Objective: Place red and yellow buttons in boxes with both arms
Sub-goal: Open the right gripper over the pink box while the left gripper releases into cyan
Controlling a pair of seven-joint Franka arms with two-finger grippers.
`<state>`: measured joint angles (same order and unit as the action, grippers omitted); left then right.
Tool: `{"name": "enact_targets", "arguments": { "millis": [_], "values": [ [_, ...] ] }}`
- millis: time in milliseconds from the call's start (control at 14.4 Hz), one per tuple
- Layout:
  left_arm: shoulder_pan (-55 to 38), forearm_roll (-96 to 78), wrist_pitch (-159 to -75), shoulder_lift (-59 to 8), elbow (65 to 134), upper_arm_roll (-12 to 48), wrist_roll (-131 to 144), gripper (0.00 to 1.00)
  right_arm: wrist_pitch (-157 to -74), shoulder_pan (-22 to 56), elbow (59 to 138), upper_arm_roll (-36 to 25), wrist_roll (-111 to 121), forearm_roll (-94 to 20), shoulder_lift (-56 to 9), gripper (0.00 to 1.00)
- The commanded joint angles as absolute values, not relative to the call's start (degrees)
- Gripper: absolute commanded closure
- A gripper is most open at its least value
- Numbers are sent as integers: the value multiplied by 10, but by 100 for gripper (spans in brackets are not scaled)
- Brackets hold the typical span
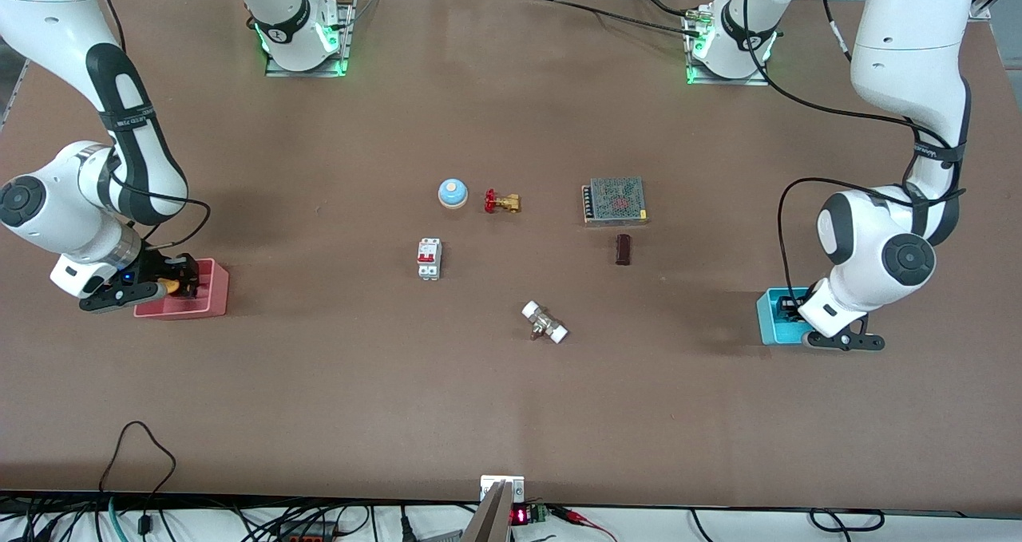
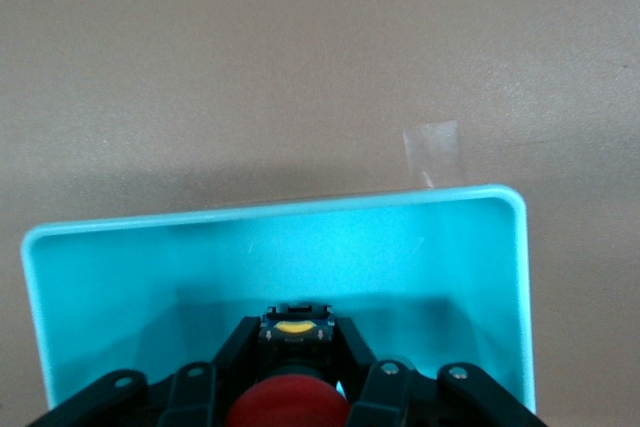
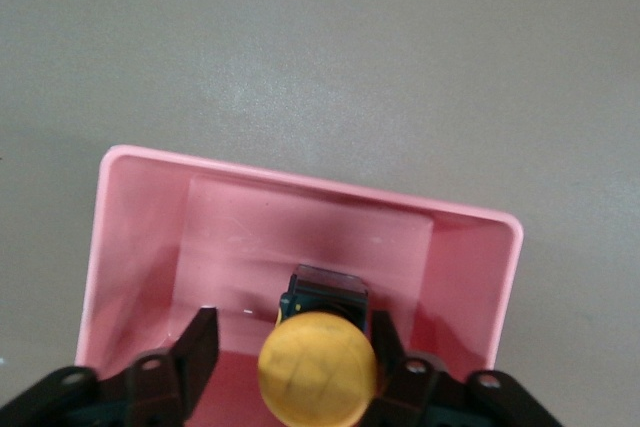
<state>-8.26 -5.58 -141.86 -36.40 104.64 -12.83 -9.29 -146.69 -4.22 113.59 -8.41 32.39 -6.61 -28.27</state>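
Note:
The pink-red bin (image 1: 209, 302) stands at the right arm's end of the table. My right gripper (image 1: 180, 280) is low in it. In the right wrist view the orange-yellow button (image 3: 318, 367) sits in the pink bin (image 3: 300, 187) between the fingers of my right gripper (image 3: 295, 342), which is open, with a gap on one side. The cyan bin (image 1: 770, 322) stands at the left arm's end, with my left gripper (image 1: 790, 306) down in it. In the left wrist view my left gripper (image 2: 297, 342) is shut on the red button (image 2: 288, 405) inside the cyan bin (image 2: 280, 209).
Mid-table stand a blue bell (image 1: 453, 193), a red-handled brass valve (image 1: 501, 202), a mesh-topped metal box (image 1: 614, 200), a white circuit breaker (image 1: 429, 259), a dark brown block (image 1: 623, 249) and a white-ended fitting (image 1: 544, 322). A strip of clear tape (image 2: 432, 152) lies by the cyan bin.

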Motion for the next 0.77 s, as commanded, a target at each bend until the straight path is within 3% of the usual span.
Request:
{"name": "enact_targets", "arguments": {
  "millis": [0, 139, 209, 278, 696],
  "values": [
    [-81, -71, -1426, -350, 1060, -126, -110, 0, -1469, -48, 1126, -77, 339, -82, -288, 14],
    [-81, -71, -1426, -349, 1059, -126, -112, 0, -1468, -48, 1126, -77, 339, -82, -287, 13],
    [-81, -71, -1424, -347, 1057, -126, -112, 0, -1467, -47, 1125, -77, 338, -82, -285, 3],
    [-81, -71, -1422, -344, 1056, -127, -112, 0, -1463, -47, 1126, -77, 338, -82, -277, 0],
    [-83, -67, -1344, -290, 1037, -128, -111, 0, -1295, -40, 1108, -68, 327, -81, -156, 0]
  ]
}}
